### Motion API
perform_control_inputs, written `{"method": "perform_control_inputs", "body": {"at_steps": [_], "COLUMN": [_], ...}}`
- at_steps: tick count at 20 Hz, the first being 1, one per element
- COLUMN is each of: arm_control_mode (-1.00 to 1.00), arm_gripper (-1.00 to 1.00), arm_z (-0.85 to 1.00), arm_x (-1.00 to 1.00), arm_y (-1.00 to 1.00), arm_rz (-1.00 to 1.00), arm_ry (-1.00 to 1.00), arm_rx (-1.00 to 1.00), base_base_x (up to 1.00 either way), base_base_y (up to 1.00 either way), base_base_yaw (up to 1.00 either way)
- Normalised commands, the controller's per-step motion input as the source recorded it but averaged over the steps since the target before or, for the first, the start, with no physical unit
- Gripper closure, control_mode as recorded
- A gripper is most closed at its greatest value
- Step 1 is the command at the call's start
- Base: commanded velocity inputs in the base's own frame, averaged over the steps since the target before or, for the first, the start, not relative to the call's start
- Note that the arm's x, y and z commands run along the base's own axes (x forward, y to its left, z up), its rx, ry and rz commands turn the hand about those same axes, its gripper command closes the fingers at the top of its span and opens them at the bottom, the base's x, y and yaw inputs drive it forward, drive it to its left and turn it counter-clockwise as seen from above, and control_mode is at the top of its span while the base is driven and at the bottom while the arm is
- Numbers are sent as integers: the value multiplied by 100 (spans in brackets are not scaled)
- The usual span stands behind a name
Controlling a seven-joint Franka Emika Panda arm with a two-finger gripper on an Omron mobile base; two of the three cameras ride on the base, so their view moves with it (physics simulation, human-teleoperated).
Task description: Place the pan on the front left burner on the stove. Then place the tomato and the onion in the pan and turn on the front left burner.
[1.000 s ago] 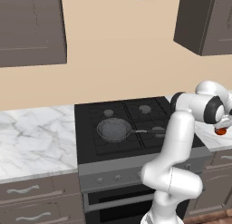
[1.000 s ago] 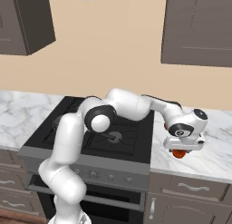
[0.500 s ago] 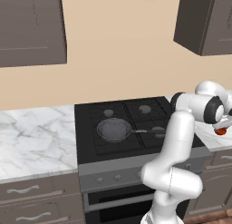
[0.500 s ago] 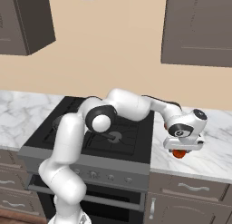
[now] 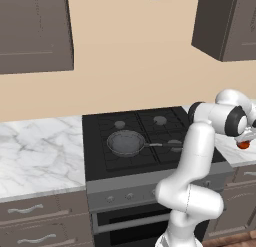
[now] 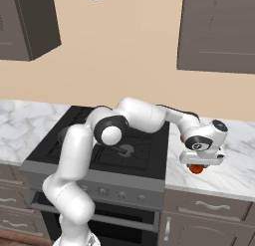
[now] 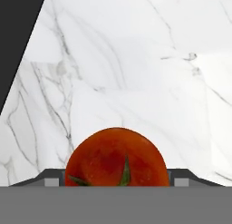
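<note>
Glossy red-orange round tomato (image 7: 117, 157) with a green stem sits low centre on the white grey-veined marble counter (image 7: 136, 69), close up between the gripper fingers' dark tips (image 7: 50, 178). Black stove edge (image 7: 16, 32) fills the top left corner.

Pan (image 5: 126, 142) on stove's (image 5: 100, 123) front left burner; tomato (image 7: 117, 157) apparently on right counter (image 7: 136, 73).

Glossy red tomato (image 7: 117, 157) on polished white veined marble counter (image 7: 136, 73); matt black stove (image 5: 145, 136) grates.
</note>
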Motion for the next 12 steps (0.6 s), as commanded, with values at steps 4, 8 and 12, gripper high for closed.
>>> {"method": "perform_control_inputs", "body": {"at_steps": [4,8,12], "arm_control_mode": [-100,-100,-100], "arm_gripper": [100,100,100], "arm_z": [0,21,54], "arm_x": [0,0,1], "arm_y": [0,26,16], "arm_rz": [0,-7,-13], "arm_ry": [0,0,-1], "arm_rx": [0,0,0], "base_base_x": [0,0,0], "base_base_y": [0,0,0], "base_base_yaw": [0,0,0]}}
